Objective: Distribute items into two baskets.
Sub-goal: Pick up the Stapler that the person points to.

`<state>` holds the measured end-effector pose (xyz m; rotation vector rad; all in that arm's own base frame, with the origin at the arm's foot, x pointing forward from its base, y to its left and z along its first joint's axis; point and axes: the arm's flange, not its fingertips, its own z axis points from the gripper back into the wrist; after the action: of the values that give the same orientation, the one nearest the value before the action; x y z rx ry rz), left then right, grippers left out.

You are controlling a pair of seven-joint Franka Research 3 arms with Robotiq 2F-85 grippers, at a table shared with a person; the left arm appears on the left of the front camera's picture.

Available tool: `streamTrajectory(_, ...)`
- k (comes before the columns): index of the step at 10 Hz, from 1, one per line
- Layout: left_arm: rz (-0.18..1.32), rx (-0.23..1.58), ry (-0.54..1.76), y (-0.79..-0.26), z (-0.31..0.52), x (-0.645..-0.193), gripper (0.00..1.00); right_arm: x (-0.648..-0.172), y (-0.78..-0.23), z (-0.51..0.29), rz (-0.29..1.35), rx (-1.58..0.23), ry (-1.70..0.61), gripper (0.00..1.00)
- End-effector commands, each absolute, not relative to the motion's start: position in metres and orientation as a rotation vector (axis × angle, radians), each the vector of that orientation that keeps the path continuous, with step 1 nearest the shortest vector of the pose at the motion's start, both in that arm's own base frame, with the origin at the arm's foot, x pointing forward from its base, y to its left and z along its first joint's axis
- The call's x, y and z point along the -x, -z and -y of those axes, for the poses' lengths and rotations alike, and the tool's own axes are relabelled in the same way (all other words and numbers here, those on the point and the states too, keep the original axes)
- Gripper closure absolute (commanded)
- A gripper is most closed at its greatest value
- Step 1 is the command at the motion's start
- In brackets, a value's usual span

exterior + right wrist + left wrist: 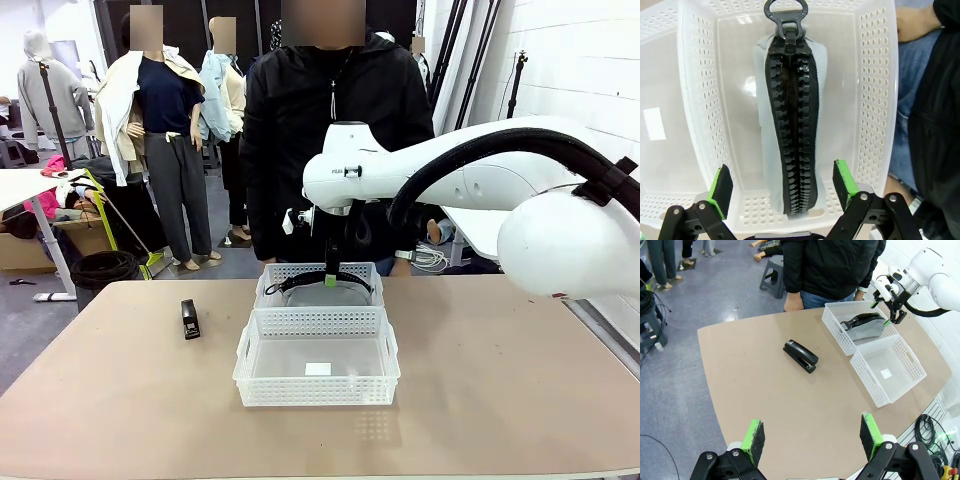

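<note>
Right wrist view shows the right gripper (pixel 782 182) spread above the zippered pouch (pixel 790 125) in the far basket (pixel 875 75); the stapler (pixel 190 319), on the table (pixel 500 380), likely needs grasping next for the near basket (pixel 318 385).

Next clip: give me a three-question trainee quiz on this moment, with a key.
1. True or false: the black stapler lies in the near basket.
2. Which holds the grey zippered pouch? A) the near basket B) the far basket C) neither
3. Fill in: the right claw hovers over the far basket with its jaws ____.
Key: 1 false, it lies on the table; 2 B; 3 open.
</note>
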<state>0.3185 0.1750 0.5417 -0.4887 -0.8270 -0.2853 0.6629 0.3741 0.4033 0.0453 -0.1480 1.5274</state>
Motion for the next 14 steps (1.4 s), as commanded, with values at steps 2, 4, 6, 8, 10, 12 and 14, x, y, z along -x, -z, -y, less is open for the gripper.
streamTrajectory(2,0.841,0.498,0.282,-0.541,-0.176,-0.319,0.0,-0.645,-0.433,-0.358,0.181,-0.053,-1.508,0.0)
streamTrajectory(4,0.841,0.498,0.282,-0.541,-0.176,-0.319,0.0,-0.608,-0.478,-0.326,0.243,-0.068,-1.465,0.0)
streamTrajectory(6,0.841,0.498,0.282,-0.541,-0.176,-0.319,0.0,-0.578,-0.497,-0.289,0.264,-0.132,-1.416,0.0)
streamTrajectory(8,0.841,0.498,0.282,-0.541,-0.176,-0.319,0.0,-0.553,-0.513,-0.239,0.312,-0.169,-1.351,0.0)
streamTrajectory(10,0.841,0.498,0.282,-0.541,-0.176,-0.319,0.0,-0.513,-0.528,-0.188,0.366,-0.174,-1.273,0.0)
streamTrajectory(12,0.841,0.498,0.282,-0.541,-0.176,-0.319,0.0,-0.488,-0.55,-0.126,0.408,-0.186,-1.184,0.0)
streamTrajectory(14,0.841,0.498,0.282,-0.541,-0.176,-0.319,0.0,-0.448,-0.552,-0.094,0.5,-0.279,-1.136,0.0)
